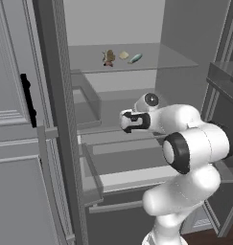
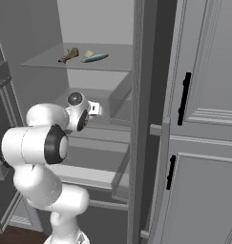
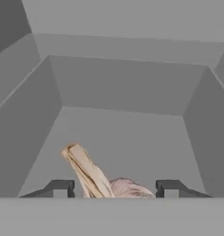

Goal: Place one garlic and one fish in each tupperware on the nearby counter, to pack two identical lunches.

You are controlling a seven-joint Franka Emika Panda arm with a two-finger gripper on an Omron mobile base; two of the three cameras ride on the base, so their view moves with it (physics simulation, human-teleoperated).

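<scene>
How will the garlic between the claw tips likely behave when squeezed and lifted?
The garlic looks rounded, so it may roll or twist out of the claw. Its long, stiff-looking stalk leans sideways, so it could tip the bulb.

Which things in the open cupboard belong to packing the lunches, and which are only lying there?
For the job:
- garlic in the grey bin
- second garlic, on the upper shelf
- two fish, same shelf

Lying about:
- nothing that I can see
</scene>
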